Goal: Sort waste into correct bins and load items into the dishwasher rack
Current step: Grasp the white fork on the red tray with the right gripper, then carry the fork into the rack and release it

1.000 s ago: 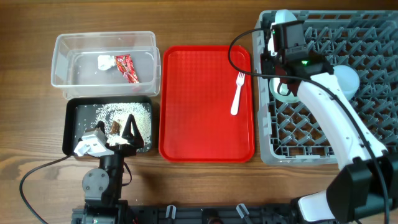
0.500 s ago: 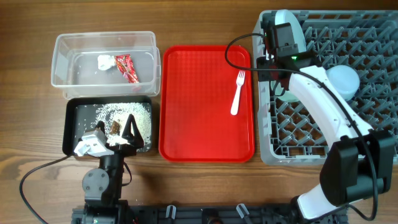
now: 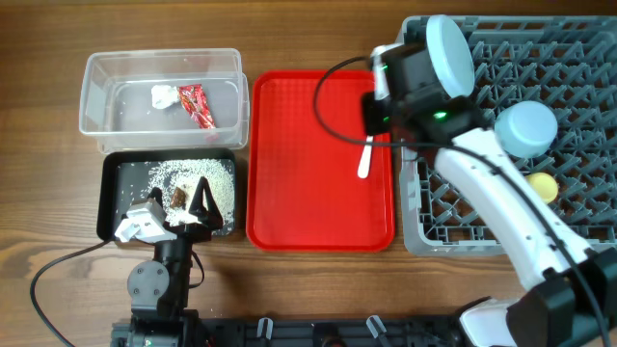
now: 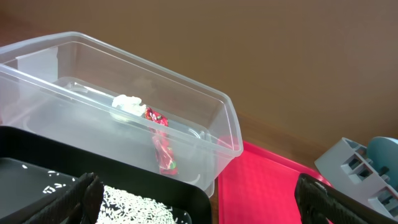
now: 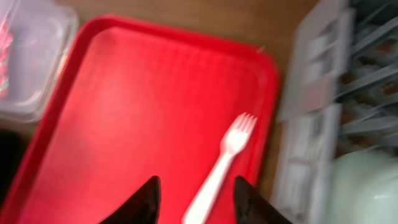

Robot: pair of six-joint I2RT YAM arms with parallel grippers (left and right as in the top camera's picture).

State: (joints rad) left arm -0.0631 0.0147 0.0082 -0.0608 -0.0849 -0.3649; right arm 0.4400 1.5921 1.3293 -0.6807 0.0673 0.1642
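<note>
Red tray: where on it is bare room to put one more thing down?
The red tray is bare across its left and middle, from the edge beside the tub to the fork. Crowded only at the right edge: fork, open right pincer above it.

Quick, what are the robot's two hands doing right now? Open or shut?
Left gripper: open, holding nothing.
Right gripper: open, empty, above the white fork on the red tray.

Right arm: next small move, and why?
Likely lower the right gripper onto the handle of the white fork and close. Its fingers stand open with the handle running between them, the fork lies flat on the red tray, and it is not yet in the dishwasher rack.
</note>
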